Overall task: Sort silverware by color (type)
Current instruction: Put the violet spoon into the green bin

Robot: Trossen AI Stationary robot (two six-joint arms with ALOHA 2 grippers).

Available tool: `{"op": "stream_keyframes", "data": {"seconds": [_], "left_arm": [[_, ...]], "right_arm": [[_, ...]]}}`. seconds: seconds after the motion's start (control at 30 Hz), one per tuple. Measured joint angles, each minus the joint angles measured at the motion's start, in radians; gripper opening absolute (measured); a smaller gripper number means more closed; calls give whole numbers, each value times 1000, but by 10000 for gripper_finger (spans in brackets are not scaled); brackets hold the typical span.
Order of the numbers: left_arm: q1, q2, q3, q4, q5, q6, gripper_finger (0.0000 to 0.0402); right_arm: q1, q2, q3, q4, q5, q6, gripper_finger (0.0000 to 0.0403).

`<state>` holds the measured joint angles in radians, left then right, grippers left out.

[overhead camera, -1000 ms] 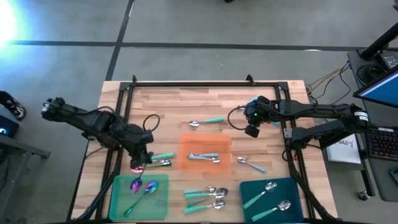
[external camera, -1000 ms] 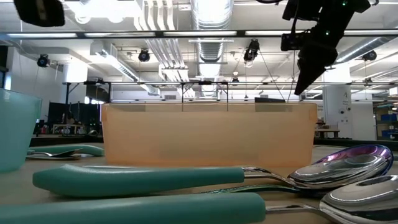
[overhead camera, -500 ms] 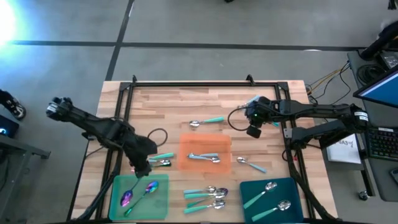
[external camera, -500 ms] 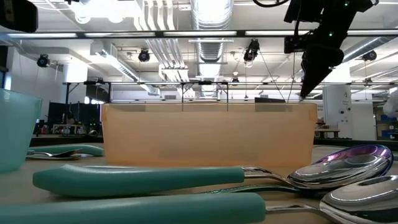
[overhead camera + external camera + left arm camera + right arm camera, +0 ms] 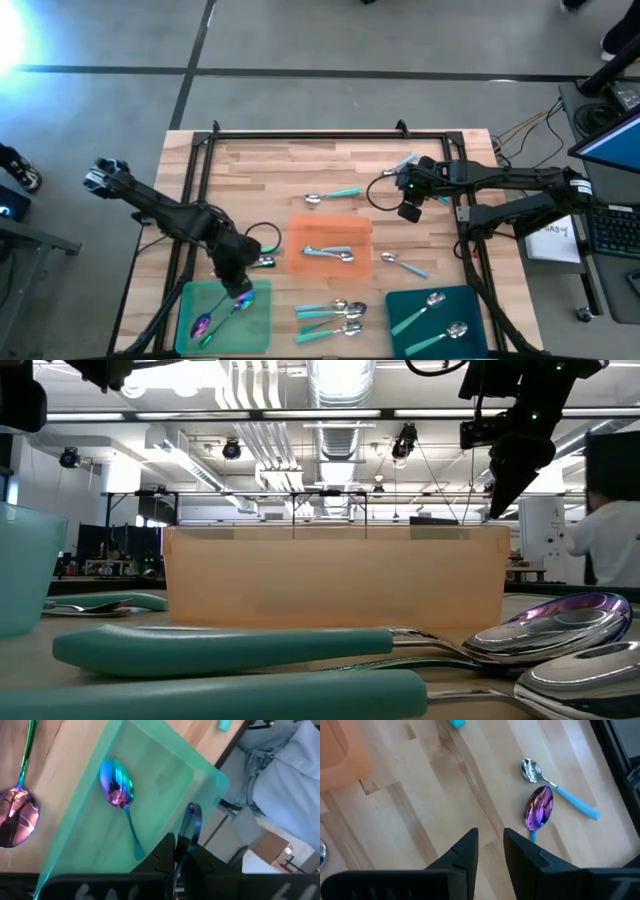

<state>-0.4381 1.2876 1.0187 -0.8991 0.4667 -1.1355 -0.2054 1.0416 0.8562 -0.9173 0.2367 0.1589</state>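
My left gripper (image 5: 240, 286) hung over the green tray (image 5: 190, 300), pinching an iridescent spoon (image 5: 190, 827) edge-on; released askew, it could bounce outside. My right gripper (image 5: 408, 200) waited well away, fingers slightly apart.

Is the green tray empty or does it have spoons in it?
Not empty. The green tray holds a purple spoon, and the left gripper hovers over it shut on another spoon.
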Motion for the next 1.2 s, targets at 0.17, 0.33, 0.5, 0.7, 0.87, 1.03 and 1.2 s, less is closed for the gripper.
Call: {"op": "stream_keyframes", "data": {"seconds": [0.17, 0.33, 0.5, 0.7, 0.87, 1.03, 1.2], "left_arm": [[0, 41, 0, 0, 52, 0, 0], [0, 87, 0, 0, 71, 2, 0], [0, 147, 0, 1, 137, 45, 0], [0, 199, 0, 2, 148, 238, 0], [0, 195, 0, 15, 148, 287, 0], [0, 198, 0, 127, 148, 280, 0], [0, 198, 11, 125, 147, 287, 0]], "right_arm": [[0, 0, 0, 1, 0, 0, 82], [0, 0, 0, 8, 0, 22, 82], [0, 0, 0, 8, 0, 26, 82], [0, 0, 0, 16, 1, 26, 82], [0, 0, 0, 17, 1, 40, 82], [0, 0, 0, 18, 1, 52, 82], [0, 0, 0, 20, 14, 53, 82]]}}
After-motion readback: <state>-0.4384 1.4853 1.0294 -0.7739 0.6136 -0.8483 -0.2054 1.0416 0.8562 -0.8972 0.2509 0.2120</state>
